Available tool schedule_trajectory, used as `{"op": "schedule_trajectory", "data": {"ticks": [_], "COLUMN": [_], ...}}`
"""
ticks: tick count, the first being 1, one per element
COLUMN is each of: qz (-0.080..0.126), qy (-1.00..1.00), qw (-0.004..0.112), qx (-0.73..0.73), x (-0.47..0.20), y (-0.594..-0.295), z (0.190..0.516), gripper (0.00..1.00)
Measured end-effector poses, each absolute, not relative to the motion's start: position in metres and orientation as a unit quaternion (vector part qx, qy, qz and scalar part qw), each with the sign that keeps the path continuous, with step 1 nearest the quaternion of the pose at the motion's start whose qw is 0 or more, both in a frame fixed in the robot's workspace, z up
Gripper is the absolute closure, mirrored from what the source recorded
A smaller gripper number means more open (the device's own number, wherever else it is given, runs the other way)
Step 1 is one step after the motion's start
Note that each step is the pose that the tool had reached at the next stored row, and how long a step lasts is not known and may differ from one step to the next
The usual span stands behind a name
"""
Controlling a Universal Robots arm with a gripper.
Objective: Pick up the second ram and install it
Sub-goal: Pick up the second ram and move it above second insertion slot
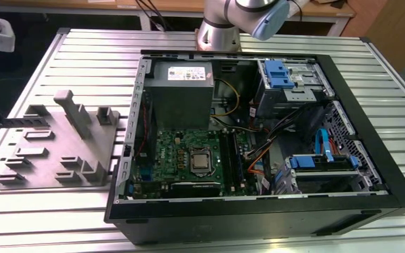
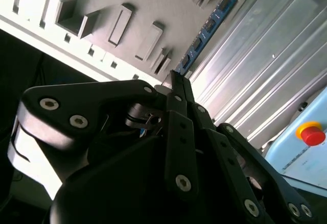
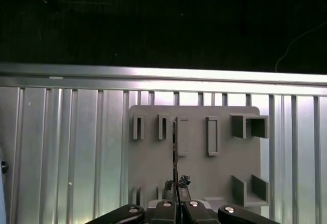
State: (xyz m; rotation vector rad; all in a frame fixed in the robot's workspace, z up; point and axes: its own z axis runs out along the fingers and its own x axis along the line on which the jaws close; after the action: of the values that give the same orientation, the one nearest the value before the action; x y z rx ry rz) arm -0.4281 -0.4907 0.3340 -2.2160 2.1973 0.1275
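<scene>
the ribbed silver aluminium table [image 1: 40, 58] carried everything. on it lay the open black steel computer case [image 1: 392, 174], on its side, with the large square green motherboard [image 1: 171, 153] on its floor. just beside the case, toward the exterior view's left, sat the grey moulded plastic tray [image 1: 48, 158] with its pegs and pockets. in the second wrist view the black-fingered gripper [image 2: 176, 81] was closed down to a sliver, pinching the second ram [image 2: 208, 26], a long thin blue-green circuit strip with black chips that stuck out past the fingertips. in the first wrist view the strip showed edge-on as a thin dark line, with the tray seemingly well below it, so it looked clear of its pocket. by that reading the pick-up was done and the carry to the case was in hand. seating it would call for the contact edge squared to a long dark slot [image 1: 229, 158] on the motherboard and a straight, even press.
</scene>
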Motion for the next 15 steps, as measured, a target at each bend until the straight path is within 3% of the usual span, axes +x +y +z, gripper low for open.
{"op": "schedule_trajectory", "data": {"ticks": [15], "qz": [0.041], "qy": [0.703], "qw": [0.009], "qx": [-0.710], "x": [-0.428], "y": [-0.491], "z": [0.381], "gripper": [0.92]}}
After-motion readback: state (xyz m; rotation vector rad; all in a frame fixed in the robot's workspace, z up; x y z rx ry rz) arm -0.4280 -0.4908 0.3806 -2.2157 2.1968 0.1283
